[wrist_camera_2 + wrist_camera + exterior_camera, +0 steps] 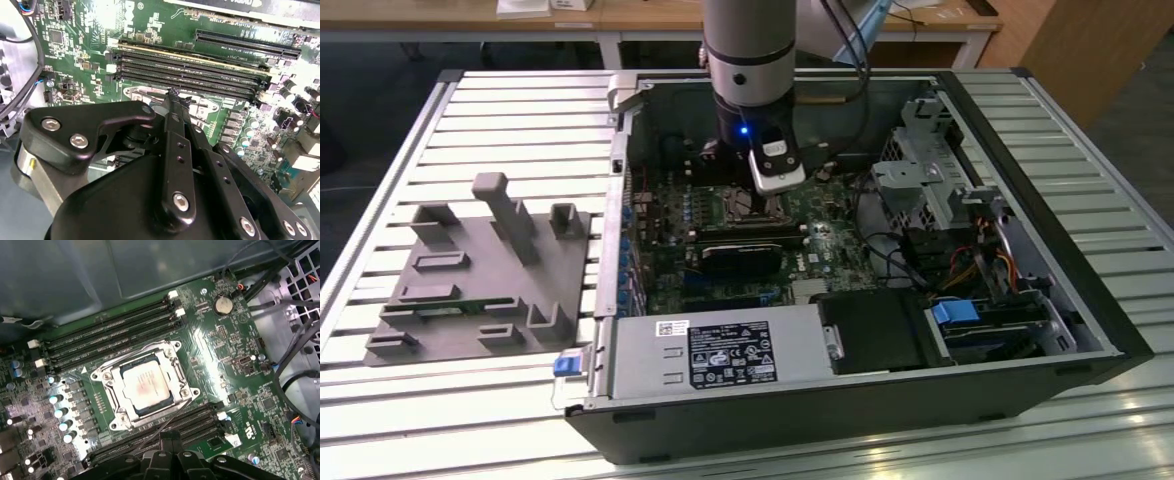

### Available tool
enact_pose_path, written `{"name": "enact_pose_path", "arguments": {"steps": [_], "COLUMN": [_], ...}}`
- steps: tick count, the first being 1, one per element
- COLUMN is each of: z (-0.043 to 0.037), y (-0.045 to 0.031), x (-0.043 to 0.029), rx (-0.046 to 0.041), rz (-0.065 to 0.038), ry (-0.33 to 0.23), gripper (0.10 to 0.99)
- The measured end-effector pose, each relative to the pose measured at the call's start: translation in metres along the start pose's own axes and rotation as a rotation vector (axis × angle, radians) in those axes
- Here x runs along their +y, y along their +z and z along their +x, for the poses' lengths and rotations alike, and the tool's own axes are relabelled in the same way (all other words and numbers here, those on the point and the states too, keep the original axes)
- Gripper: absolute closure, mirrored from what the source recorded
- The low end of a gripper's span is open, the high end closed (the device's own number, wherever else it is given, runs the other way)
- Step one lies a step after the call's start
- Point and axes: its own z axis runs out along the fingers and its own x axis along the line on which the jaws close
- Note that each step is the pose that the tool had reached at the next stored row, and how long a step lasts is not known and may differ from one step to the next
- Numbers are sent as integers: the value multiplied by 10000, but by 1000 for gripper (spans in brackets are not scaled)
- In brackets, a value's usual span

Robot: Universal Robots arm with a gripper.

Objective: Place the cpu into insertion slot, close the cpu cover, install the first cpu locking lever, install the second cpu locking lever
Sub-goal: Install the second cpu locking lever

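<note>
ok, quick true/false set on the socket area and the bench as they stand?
1. The cpu sits in the insertion slot. True.
2. The cpu cover stands upright. False: it lies flat, framing the cpu.
3. The gripper is inside the computer case, over the motherboard. True.
4. The grey fixture block lies inside the case. False: it lies on the slatted table, to the exterior view's left of the case.
5. The memory slots run along one side of the socket alone. False: they flank it on two sides.
</note>
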Motion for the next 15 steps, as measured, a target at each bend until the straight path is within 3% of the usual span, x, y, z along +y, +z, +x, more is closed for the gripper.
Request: {"name": "enact_pose_path", "arguments": {"steps": [3,8,15], "z": [-1,2,4], "y": [8,30,31], "x": [-1,-4,-4], "rx": [35,294,300], "rz": [27,235,221], "ry": [-19,-206,-331], "gripper": [984,984,984]}}
